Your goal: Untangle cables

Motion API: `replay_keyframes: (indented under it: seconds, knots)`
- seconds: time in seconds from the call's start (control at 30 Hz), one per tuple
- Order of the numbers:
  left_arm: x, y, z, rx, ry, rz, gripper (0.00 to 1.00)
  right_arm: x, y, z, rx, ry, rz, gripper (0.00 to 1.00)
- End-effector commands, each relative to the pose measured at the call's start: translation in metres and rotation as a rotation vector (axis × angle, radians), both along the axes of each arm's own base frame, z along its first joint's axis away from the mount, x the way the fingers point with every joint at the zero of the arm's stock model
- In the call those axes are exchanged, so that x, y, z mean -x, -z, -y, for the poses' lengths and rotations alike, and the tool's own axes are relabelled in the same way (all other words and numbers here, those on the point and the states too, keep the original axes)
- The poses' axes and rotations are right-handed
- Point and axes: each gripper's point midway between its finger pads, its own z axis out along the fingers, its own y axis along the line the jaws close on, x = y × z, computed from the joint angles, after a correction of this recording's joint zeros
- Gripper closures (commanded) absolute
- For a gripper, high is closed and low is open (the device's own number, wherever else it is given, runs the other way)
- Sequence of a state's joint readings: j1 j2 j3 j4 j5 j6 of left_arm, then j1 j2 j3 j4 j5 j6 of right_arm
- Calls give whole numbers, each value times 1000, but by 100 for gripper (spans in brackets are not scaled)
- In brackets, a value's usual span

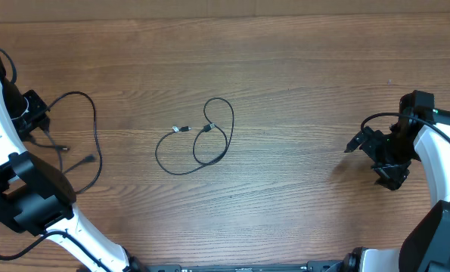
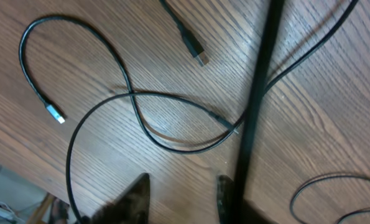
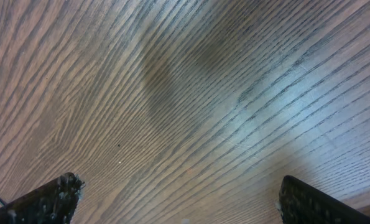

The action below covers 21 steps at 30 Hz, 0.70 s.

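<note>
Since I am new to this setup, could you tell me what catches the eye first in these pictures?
The eye goes first to a thin black cable twisted into crossing loops in the middle of the wooden table. A second cable trails in a long arc at the left edge beside the left arm, and the right fingers stand wide apart over bare wood on the far right.
</note>
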State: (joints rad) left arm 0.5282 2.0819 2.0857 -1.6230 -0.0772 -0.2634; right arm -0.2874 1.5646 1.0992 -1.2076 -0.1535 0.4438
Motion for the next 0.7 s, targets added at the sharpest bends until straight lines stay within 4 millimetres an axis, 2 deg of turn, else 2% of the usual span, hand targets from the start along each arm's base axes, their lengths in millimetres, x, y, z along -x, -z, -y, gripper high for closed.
replay_keyframes:
  seconds: [0.0,0.07,0.17,0.3,0.47,0.67]
  knots:
    - [1,4,-3,-4,-8,-16,52,2,3,-1,-8,-5,-7,0]
    - [2,4,-2,-1,-7,-18,49,2,3,-1,-8,-5,-7,0]
    - [4,3,0,5,-8,-26,50,1,3,-1,-7,-5,-4,0]
    - [6,-7,2,-7,-6,-4,50,1,3,-1,-7,-5,-3,0]
    - [9,-38,3,-57,-9,80,49,0,3,-1,-6,-5,0,0]
    - [15,-88,7,-142,-8,230,47,0,3,0,-6,-5,1,0]
